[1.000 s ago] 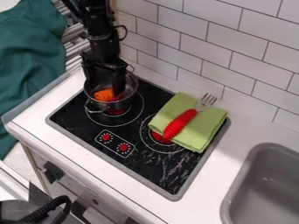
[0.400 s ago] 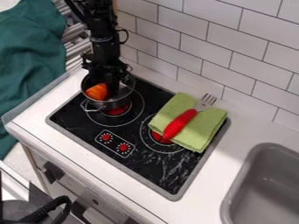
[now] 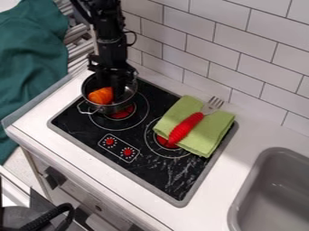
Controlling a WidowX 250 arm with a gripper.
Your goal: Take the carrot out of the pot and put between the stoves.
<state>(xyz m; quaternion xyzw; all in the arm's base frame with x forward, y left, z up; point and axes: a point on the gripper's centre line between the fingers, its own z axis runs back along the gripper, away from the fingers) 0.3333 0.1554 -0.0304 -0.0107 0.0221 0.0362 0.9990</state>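
Gripper [image 3: 114,87]: black, pointing down into the pot; whether the jaws stand apart, together or clamped on the carrot, cannot be told.

Carrot [image 3: 100,95]: orange, inside the pot, on the picture-left and slightly lower side of the jaws, close by; contact uncertain. Long axis foreshortened, direction not readable. Coming move judged to turn on this sideways offset, then a lift clear of the rim.

Pot [image 3: 112,108]: metal, wire handle to lower left, over part of the left burner [image 3: 122,113]; snagging judged possible.

Arm [image 3: 112,47]: black, single, entering from the top edge.

Right burner [image 3: 161,140]: partly under a folded green towel [image 3: 208,131]; on the towel, a fork [image 3: 187,127], red-handled. Goal: the strip between burners.

Desk [image 3: 232,173]: white, carrying the cooktop [image 3: 154,169]; grey sink [image 3: 274,194] at right.
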